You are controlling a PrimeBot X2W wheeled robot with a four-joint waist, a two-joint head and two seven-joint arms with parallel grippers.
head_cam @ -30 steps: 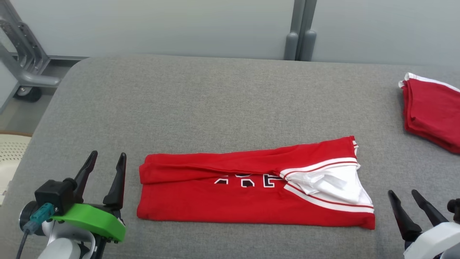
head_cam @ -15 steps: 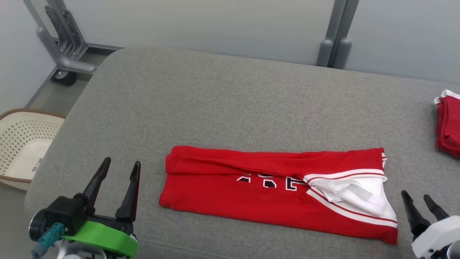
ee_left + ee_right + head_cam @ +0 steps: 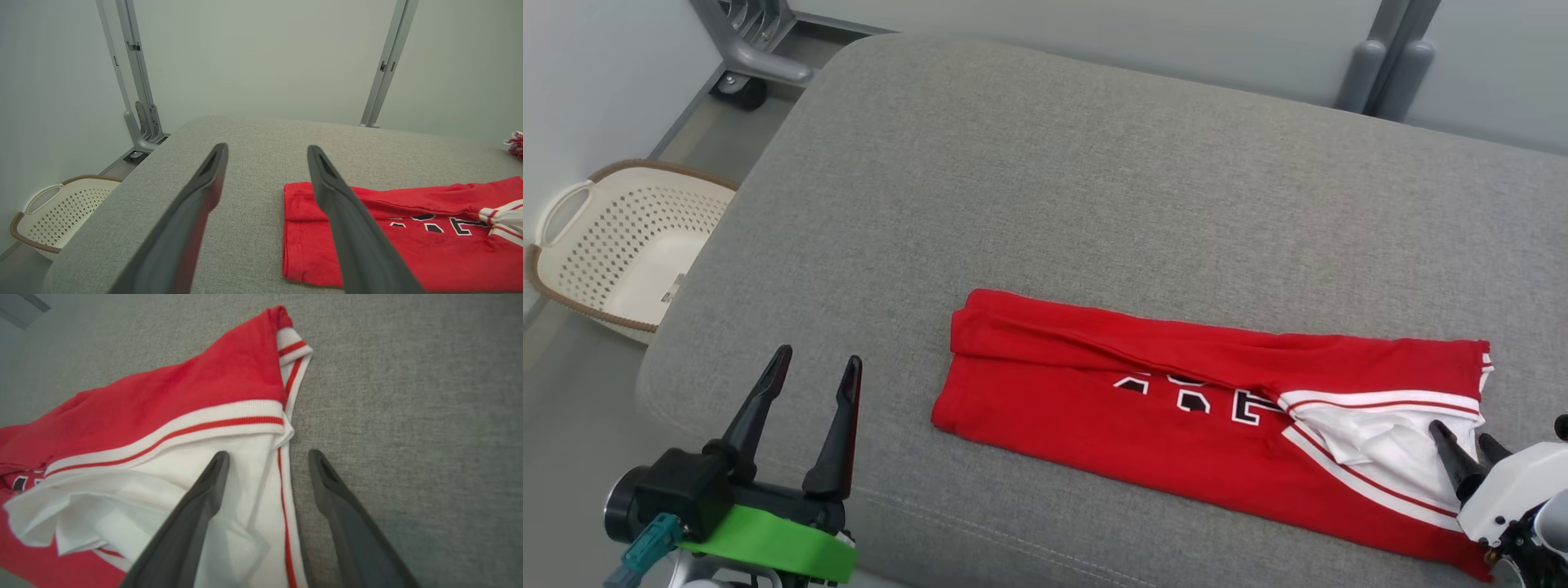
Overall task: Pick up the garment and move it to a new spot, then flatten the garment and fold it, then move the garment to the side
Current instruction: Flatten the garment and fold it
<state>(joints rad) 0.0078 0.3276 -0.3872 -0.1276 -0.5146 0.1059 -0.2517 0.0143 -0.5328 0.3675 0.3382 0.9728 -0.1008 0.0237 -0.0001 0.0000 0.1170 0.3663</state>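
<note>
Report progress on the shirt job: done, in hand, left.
Done: the shirt lies flat on the pad, folded lengthwise into a long strip. In hand: nothing is gripped; the right hand is open over the white-trimmed end, and the left hand is open, clear of the other end. Left: probably a fold across, then moving it to the side.

A grey fabric-covered bench (image 3: pixel 1045 163) with rounded corners carries a red jersey (image 3: pixel 1094 408), folded into a long strip lying along the front edge, its white-trimmed end toward the right. A second red-and-white garment (image 3: pixel 516 143) lies farther right, apart from it.
</note>
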